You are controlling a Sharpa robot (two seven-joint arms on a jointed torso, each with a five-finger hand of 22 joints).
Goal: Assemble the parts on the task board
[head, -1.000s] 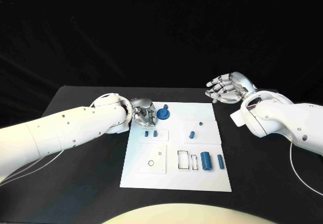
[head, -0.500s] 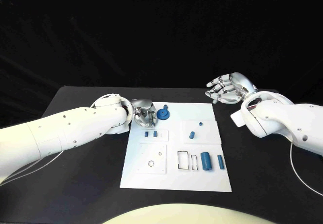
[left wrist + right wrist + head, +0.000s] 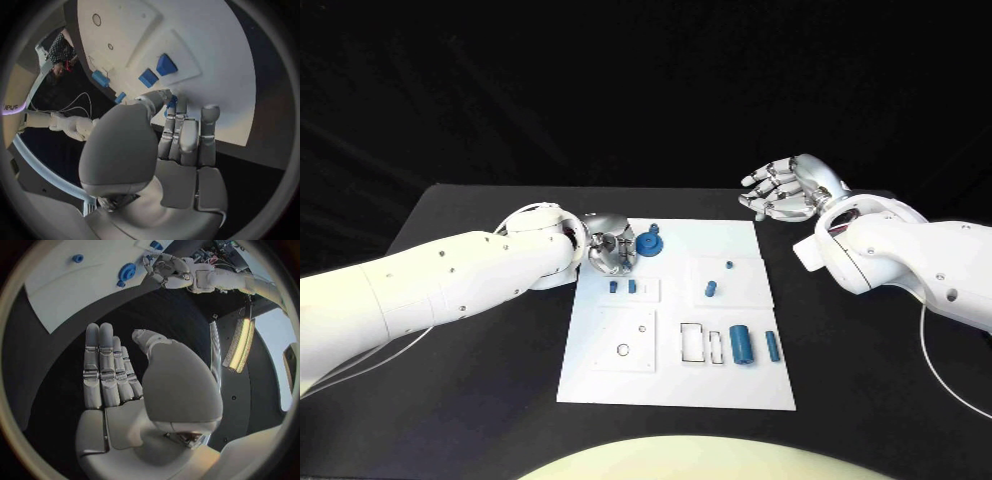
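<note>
Table (image 3: pixel 473 300) noted first, black and wide. Saw the left arm (image 3: pixel 430 285) reaching in low along the board's near-left side, and the right arm (image 3: pixel 906 260) raised beside its right edge. Found the white board (image 3: pixel 678 385) lying flat mid-table. Spotted the right hand (image 3: pixel 783 190) hovering off the board's far right corner, palm bare, fingers together and loosely curled, gripping nothing. Found the left hand (image 3: pixel 607 245) at the board's far left corner, fingers curled above the white surface just beside the round part (image 3: pixel 649 244). Glimpsed a scrap of blue between thumb and fingers from the left wrist, yet could not tell whether pinched or merely touched. Counted the other parts, all blue and on the board: a thick cylinder (image 3: pixel 740 345) and a slim one (image 3: pixel 772 346) side by side toward the near right, well apart from both hands; two small blocks (image 3: pixel 622 287) close together just nearer than the left hand; a peg (image 3: pixel 710 290) and a smaller peg (image 3: pixel 728 266) on the raised panel at mid-right.
</note>
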